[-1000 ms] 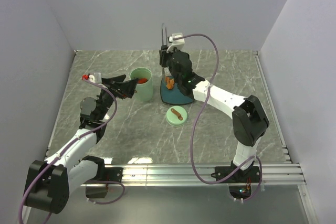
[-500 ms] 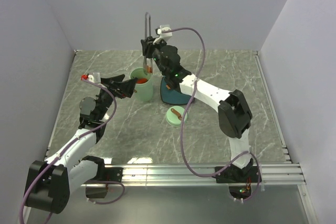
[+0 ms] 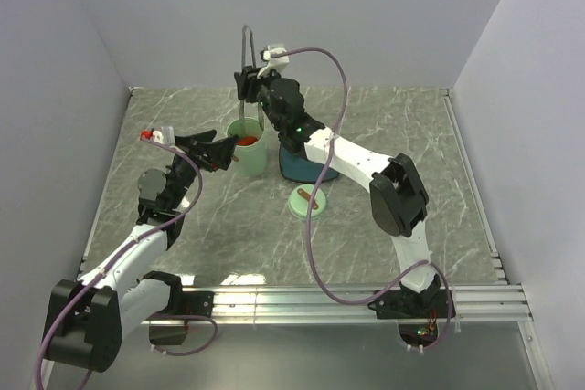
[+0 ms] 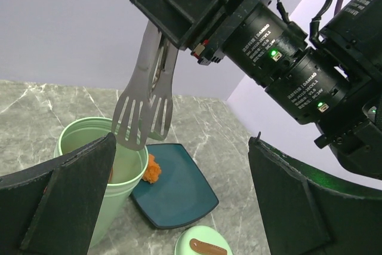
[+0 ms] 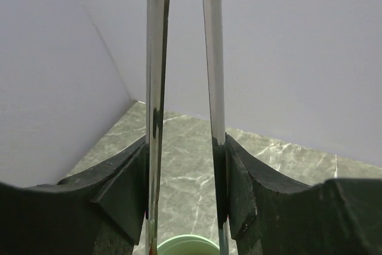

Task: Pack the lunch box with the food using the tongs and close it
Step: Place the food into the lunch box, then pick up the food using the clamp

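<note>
Change is confined to the right side; the left side is seen unaltered. Left gripper [image 3: 226, 154] is held at 9 o'clock of the lunch box [image 3: 247, 147], jaws spread wide and empty, apparently bracing the cup rather than gripping it. The box stands upright with its mouth open; something orange-red is glimpsed inside near the rim.

Tongs [image 4: 145, 107] are now placed directly above the box mouth, having been carried over from the teal plate [image 4: 174, 194] within the last second. Their slotted tips are parted slightly and no piece is seen between them, so the load is judged to have been dropped into the cup. Right gripper [image 3: 249, 87] is clamped on the tong arms, with its squeeze being eased so the arms spring apart.

One brownish-orange chunk [image 4: 152, 170] is left on the plate at 3 o'clock of the box. Lid [image 3: 306, 202] is lying flat at 5 o'clock, handle up, not yet fitted. Packing is judged nearly done; another trip to the plate is probably needed before closing.
</note>
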Controlling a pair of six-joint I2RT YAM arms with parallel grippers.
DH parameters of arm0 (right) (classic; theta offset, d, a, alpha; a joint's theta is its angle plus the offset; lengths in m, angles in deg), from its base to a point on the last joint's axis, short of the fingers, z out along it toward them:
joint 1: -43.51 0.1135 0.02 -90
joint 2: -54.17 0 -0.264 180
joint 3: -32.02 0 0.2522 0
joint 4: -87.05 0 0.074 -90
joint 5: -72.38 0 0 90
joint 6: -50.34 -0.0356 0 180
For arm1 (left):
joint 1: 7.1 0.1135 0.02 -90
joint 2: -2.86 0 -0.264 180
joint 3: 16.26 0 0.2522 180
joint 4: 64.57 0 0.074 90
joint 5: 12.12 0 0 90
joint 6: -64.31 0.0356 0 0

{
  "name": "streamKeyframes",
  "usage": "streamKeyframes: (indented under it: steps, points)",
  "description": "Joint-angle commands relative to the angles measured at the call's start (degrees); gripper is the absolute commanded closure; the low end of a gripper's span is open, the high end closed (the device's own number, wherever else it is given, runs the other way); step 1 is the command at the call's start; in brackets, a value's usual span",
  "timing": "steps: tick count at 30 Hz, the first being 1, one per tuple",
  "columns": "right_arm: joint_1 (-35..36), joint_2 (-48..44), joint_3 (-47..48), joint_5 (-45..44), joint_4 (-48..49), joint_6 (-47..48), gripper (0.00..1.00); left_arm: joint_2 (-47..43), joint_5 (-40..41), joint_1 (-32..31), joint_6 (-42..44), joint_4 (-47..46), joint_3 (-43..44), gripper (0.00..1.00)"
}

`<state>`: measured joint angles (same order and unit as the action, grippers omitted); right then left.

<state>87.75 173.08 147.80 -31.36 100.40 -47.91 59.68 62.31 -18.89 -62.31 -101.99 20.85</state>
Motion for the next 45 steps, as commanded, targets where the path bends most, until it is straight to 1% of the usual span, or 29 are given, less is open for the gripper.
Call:
streamKeyframes:
  steps: [1,7,14,19,28,37,45]
  points:
    - [0.7,-1.1,2.1,-0.1,3.1,0.3,0.45,-1.3,-0.5,0.4,0.5,-1.9,-0.4,0.00]
    - [0.8,-7.8,-7.0,-4.5,7.3,3.8,0.46,-1.1,-0.5,0.7,0.3,-2.1,-0.5,0.01]
    - [-2.1,-14.8,-18.9,-7.3,10.1,4.5,0.46,-0.4,-0.9,1.1,-0.1,-3.0,-0.7,0.00]
    - [-4.3,-16.4,-22.6,-7.5,10.4,3.0,0.46,0.0,-1.4,1.2,-0.4,-3.2,-0.7,0.01]
    - [-6.5,-10.5,-19.8,-12.1,5.3,2.5,0.47,0.2,-1.5,1.4,-0.4,-3.6,-0.9,0.01]
    - [-6.9,-4.2,-14.1,-17.5,0.2,3.6,0.47,0.4,-1.6,1.6,-0.5,-3.8,-0.9,0.01]
    - [-6.9,1.2,-8.1,-19.9,-4.9,4.6,0.46,0.1,-1.5,1.8,-0.5,-3.8,-1.1,0.01]
